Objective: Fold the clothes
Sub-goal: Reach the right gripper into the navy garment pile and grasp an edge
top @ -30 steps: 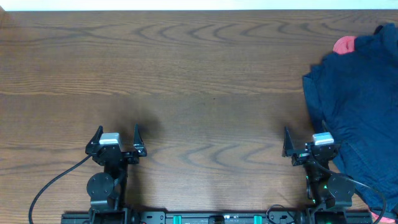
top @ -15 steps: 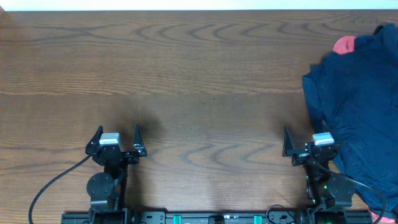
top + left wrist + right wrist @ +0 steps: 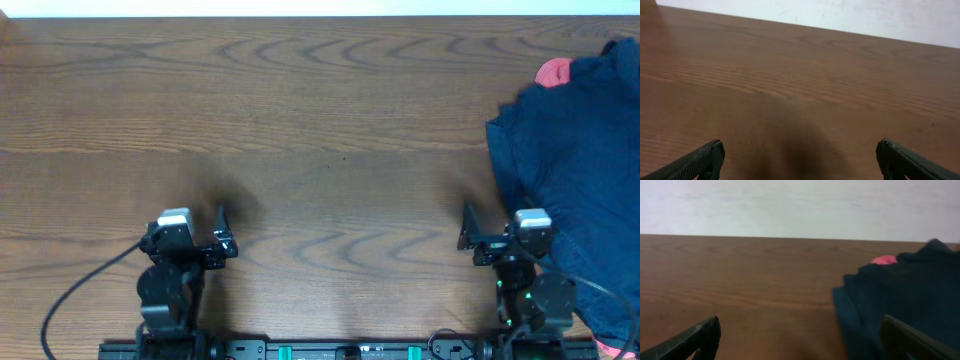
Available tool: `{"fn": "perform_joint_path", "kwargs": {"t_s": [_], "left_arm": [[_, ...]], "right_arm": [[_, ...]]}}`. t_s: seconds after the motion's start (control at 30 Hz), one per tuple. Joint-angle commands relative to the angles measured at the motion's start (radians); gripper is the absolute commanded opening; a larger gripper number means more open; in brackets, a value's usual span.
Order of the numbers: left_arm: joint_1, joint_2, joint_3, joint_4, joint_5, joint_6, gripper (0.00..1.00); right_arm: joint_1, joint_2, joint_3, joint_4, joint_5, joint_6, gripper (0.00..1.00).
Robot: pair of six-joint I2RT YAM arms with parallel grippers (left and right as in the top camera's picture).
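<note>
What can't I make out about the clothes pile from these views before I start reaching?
- The clothes: overhead and right wrist, cut off by the right edge; full extent and garment count unclear.
- The pink-red fabric: both views, only a little shows; navy fabric covers the rest.
- Left wrist: only the table in view, nothing of the pile.

Two grippers are counted: one left gripper (image 3: 185,225) and one right gripper (image 3: 503,228). Two fingers (image 3: 700,161) are shown on each, four in all. One table (image 3: 300,100) is seen. One heap of dark blue clothes (image 3: 570,150) is counted; how many garments are in it cannot be told. Two pink-red patches are seen.
</note>
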Motion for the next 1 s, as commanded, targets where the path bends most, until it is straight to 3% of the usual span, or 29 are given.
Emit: {"fn": "perform_joint_path", "kwargs": {"t_s": [0.0, 0.23, 0.47, 0.63, 0.97], "left_arm": [[0.003, 0.125, 0.148, -0.034, 0.022, -0.014, 0.98], [0.003, 0.496, 0.442, -0.234, 0.045, -0.014, 0.98], [0.003, 0.706, 0.612, -0.425, 0.058, -0.014, 0.98], [0.003, 0.755, 0.62, -0.462, 0.058, -0.014, 0.98], [0.003, 0.76, 0.62, -0.454, 0.058, -0.014, 0.98]], "right_arm": [[-0.008, 0.11, 0.113, -0.017, 0.054, 0.018, 0.99], [-0.008, 0.567, 0.415, -0.166, 0.053, 0.018, 0.99], [-0.025, 1.023, 0.75, -0.373, 0.047, 0.006, 0.99], [-0.028, 1.23, 0.87, -0.347, 0.023, 0.005, 0.99], [-0.101, 1.475, 0.872, -0.157, 0.341, 0.04, 0.88]]}}
